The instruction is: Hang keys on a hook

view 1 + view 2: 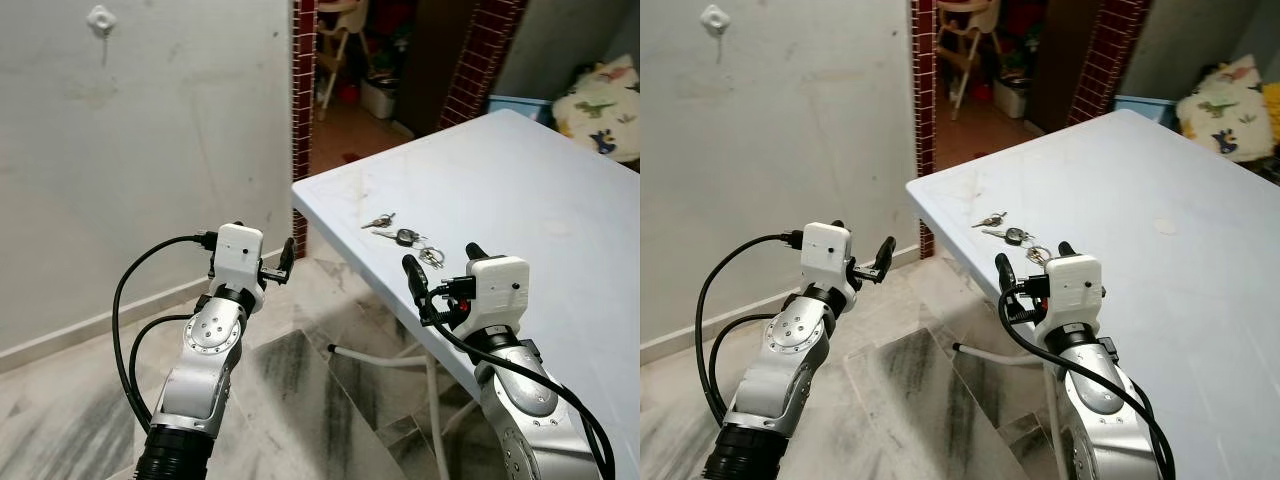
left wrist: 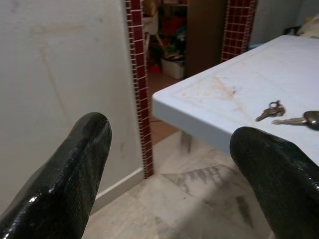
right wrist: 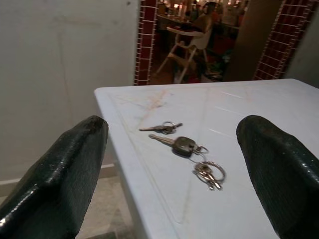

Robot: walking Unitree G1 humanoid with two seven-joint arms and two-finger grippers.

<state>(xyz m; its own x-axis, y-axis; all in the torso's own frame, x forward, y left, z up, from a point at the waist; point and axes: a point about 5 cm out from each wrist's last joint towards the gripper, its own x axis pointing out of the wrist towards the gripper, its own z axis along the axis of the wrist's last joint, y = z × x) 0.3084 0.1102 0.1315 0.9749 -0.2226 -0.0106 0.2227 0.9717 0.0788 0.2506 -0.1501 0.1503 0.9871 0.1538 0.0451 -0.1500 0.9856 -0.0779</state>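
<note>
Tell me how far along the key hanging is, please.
Nothing looks done yet: the keys lie on the white table near its corner, and the wall hook is bare. In hand: the right claw is open, near the table edge just short of the keys; the left claw is open over the floor. Left: grasp the keys, carry them to the wall, hang them.

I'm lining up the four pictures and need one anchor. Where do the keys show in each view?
Left eye view: keys lie on the white table, near its front edge, just ahead of the right gripper.
Right eye view: same spot, keys.
Left wrist view: at the picture's right edge, on the table, keys.
Right wrist view: centre, between the open fingers, keys.
Shared landmark: the table's near corner.
</note>
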